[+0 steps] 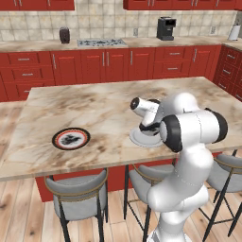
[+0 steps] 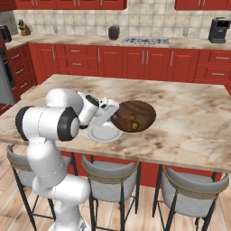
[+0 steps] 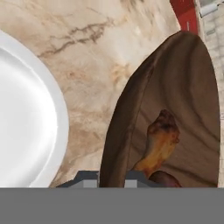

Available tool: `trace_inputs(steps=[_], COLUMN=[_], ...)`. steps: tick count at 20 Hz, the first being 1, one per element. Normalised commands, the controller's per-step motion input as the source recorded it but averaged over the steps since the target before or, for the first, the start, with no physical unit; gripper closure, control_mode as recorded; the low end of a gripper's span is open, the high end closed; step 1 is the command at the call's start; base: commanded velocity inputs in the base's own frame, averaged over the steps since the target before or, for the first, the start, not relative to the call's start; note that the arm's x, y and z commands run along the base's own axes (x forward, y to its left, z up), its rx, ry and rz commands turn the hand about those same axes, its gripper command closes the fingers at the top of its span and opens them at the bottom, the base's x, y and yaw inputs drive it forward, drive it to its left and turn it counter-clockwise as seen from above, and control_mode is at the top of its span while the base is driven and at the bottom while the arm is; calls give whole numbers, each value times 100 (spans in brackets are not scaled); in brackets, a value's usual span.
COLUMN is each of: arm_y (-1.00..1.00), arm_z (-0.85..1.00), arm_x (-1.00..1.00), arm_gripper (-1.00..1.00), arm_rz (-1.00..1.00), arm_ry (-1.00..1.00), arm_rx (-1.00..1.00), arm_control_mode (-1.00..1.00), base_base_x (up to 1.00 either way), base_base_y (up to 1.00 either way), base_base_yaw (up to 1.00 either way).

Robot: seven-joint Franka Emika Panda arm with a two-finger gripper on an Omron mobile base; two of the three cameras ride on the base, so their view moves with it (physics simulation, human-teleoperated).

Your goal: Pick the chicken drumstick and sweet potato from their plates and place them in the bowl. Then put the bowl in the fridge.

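Observation:
My gripper [image 3: 111, 177] is shut on the near rim of the dark brown bowl [image 3: 175, 87], which looks tilted just above the island top. The right base view shows the gripper [image 2: 112, 118] at the bowl's [image 2: 137, 113] left edge. Inside the bowl lies the orange-brown chicken drumstick [image 3: 159, 142], with a dark reddish end of the sweet potato [image 3: 162, 178] below it. The pale plate [image 3: 26, 131] [image 2: 104, 134] sits bare right beside the bowl. The black-rimmed plate [image 1: 71, 138] lies far to the left on the island. The fridge is out of view.
Grey stools [image 1: 78, 191] [image 2: 108, 178] stand along the island's near edge. Red cabinets [image 1: 106, 64] line the back wall under a counter with a cooktop [image 1: 101, 42] and a coffee machine [image 1: 166, 28]. My own arm [image 1: 189, 127] blocks the bowl in the left base view.

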Motion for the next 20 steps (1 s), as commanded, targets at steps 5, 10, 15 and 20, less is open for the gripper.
trace_inputs(steps=[5, 10, 15, 20], arm_y=[23, 11, 8, 1], arm_z=[26, 26, 15, 10], arm_x=[-19, -38, -47, -43], arm_gripper=[100, 100, 100, 100], arm_rz=[1, 10, 24, 35], arm_ry=[4, 1, 0, 3], arm_rx=[-11, -4, -2, 0], arm_control_mode=[-100, -100, -100, -100], base_base_x=[0, 0, 0, 0], base_base_y=[0, 0, 0, 0], base_base_yaw=[0, 0, 0, 0])
